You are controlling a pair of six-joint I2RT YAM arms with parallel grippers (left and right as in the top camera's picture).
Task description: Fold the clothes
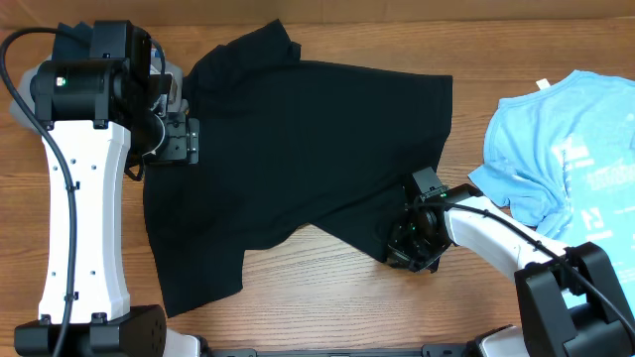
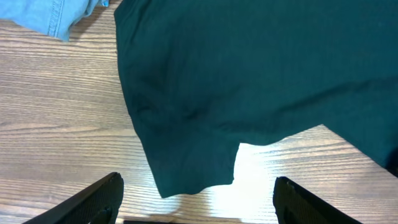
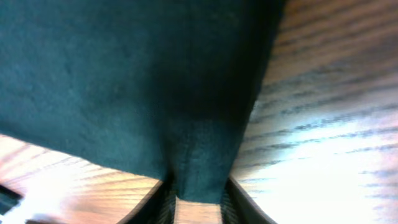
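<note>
The black T-shirt (image 1: 308, 149) lies spread and rumpled across the middle of the wooden table, with one sleeve at the top (image 1: 260, 45) and a flap hanging toward the front left (image 1: 193, 268). My left gripper (image 1: 187, 139) is open at the shirt's left edge. In the left wrist view its fingers (image 2: 198, 200) are wide apart and empty, with a corner of the shirt (image 2: 193, 162) just ahead of them. My right gripper (image 1: 409, 248) is at the shirt's lower right corner. In the right wrist view its jaws (image 3: 198, 202) are shut on a fold of the black fabric (image 3: 202, 162).
A light blue T-shirt with white print (image 1: 571, 149) lies at the right edge of the table, close to my right arm. A bit of the folded pile at the back left shows in the left wrist view (image 2: 56, 15). Bare wood (image 1: 327, 288) runs along the front.
</note>
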